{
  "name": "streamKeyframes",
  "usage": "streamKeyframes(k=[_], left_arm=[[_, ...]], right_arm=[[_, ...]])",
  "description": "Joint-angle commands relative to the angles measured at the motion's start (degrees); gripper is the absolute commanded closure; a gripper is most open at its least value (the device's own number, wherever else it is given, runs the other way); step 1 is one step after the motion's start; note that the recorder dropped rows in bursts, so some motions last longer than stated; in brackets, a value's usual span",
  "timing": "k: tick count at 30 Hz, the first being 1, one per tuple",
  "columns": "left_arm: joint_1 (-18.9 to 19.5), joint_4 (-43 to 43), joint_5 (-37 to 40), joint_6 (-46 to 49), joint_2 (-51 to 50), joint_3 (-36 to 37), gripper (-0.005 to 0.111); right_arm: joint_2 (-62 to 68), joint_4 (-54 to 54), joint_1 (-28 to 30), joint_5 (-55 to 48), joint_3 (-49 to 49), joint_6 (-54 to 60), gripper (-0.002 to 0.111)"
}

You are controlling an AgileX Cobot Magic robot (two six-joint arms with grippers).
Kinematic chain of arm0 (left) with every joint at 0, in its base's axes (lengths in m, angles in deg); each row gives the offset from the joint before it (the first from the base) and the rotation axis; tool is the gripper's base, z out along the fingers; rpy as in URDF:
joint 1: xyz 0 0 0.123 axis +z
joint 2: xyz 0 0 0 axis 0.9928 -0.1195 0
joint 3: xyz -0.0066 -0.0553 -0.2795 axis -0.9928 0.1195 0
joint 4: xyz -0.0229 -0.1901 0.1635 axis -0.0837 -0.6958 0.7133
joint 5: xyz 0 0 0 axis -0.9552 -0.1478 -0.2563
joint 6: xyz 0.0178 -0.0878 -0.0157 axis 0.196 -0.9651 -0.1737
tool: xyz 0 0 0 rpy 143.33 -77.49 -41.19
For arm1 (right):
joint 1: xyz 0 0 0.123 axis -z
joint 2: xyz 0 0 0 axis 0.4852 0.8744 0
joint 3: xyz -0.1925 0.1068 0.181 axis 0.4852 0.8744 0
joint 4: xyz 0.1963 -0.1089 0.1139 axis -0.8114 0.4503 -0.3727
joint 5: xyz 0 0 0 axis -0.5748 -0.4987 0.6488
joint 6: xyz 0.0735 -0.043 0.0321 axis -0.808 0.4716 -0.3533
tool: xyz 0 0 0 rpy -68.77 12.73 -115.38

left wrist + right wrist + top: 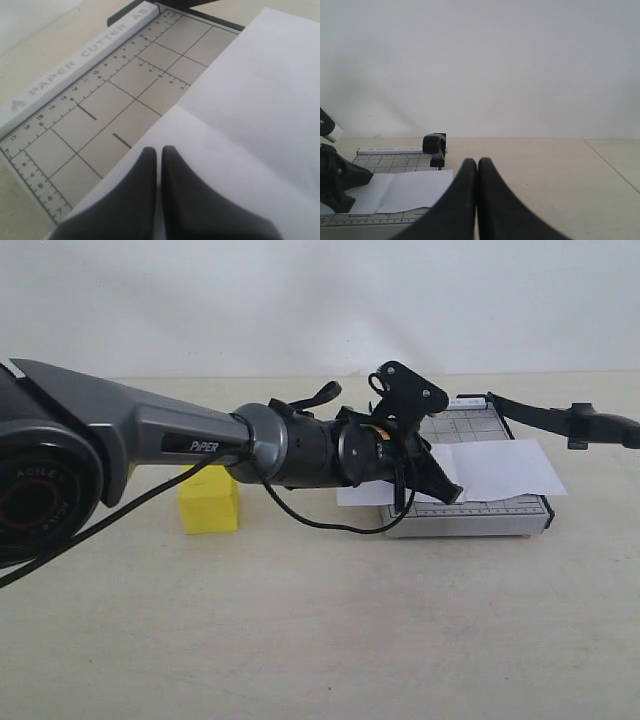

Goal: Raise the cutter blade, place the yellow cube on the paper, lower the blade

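Jaws on both arms are clenched, empty: left gripper [159, 151] over the paper [260, 100], right gripper [477, 164] aside. The yellow cube [208, 506] sits beside the trimmer [470, 516], seemingly light, squashy foam; pinch opposite flat faces.

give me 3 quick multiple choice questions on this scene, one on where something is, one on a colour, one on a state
1. Where is the cube?
A. on the table, beside the cutter
B. on top of the cutter
C. held in a gripper

2. What colour is the paper?
A. yellow
B. blue
C. white

3. How is the blade?
A. flat down on the paper
B. lifted clear of the cutter
C. missing

Answers:
1 A: in the exterior view the cube sits on the table to the left of the cutter, apart from it.
2 C: the sheet lying on the cutter is white.
3 B: the blade slants up and away from the cutter's edge instead of lying along it.
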Motion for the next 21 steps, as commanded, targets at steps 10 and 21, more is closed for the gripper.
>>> streamKeyframes(k=[10, 21], left_arm=[[-2.1, -0.2, 0.5, -1.6, -0.8, -3.1, 0.102], [1.6, 0.8, 13.8, 0.6, 9.6, -3.1, 0.102]], right_arm=[[-0.3, 0.1, 0.0, 0.5, 0.0, -0.1, 0.108], [-0.3, 0.1, 0.0, 0.5, 0.0, -0.1, 0.108]])
